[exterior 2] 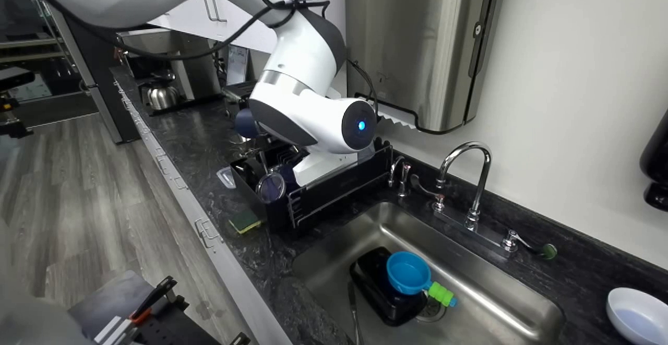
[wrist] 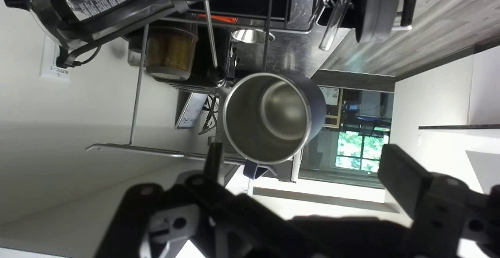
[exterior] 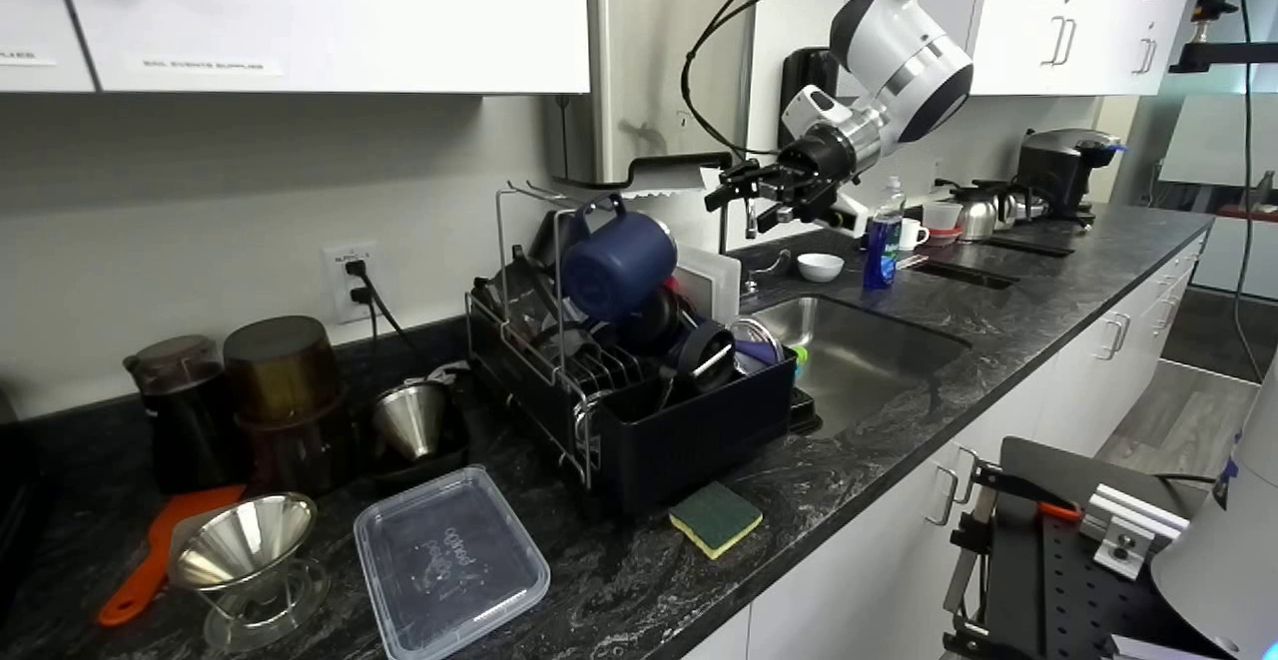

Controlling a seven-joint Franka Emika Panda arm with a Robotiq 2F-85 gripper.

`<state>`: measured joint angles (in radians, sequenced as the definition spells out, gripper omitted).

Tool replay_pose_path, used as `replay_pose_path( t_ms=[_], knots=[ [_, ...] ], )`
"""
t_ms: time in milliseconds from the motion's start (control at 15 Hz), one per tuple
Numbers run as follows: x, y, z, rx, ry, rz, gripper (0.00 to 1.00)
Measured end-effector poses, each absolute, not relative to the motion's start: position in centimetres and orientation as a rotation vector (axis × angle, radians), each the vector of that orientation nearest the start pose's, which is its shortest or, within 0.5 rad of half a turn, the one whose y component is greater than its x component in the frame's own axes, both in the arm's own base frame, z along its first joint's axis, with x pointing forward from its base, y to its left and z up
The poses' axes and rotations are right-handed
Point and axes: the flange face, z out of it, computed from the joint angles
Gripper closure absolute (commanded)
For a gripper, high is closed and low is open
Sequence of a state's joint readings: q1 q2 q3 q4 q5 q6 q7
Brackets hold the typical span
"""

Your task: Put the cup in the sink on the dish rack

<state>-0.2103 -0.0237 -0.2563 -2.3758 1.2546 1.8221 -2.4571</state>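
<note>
The blue mug (exterior: 619,266) sits tilted high in the dish rack (exterior: 529,390) (handle (wrist: 250,168) uppermost), beside the sink (exterior: 869,360). The gripper (wrist: 302,158) hangs apart from the mug, its fingers (wrist: 402,176) spread wide.

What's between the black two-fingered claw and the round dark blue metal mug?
Just air. In the wrist view, nothing shows between the open claw and the mug; you can see right inside it.

Navy mug (exterior: 619,266), tilted, on black dish rack (exterior: 534,400), steel sink (exterior: 864,365) alongside, end effector (exterior: 739,211) with jaws apart, sponge (exterior: 716,516) on dark surface (exterior: 611,565)
</note>
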Motion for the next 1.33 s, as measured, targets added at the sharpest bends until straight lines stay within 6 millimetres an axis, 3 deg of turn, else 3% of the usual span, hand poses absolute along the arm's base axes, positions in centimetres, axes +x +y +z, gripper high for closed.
replay_pose_path(
  t_ms=[800, 1133, 1333],
  knots=[
    [37.4, -16.4, 46.5, -1.706, -1.768, -0.968, 0.00],
    [37.6, -18.0, 50.3, -1.919, -1.748, -1.088, 0.00],
    [38.4, -19.7, 51.2, -2.095, -1.673, -1.225, 0.00]
  ],
)
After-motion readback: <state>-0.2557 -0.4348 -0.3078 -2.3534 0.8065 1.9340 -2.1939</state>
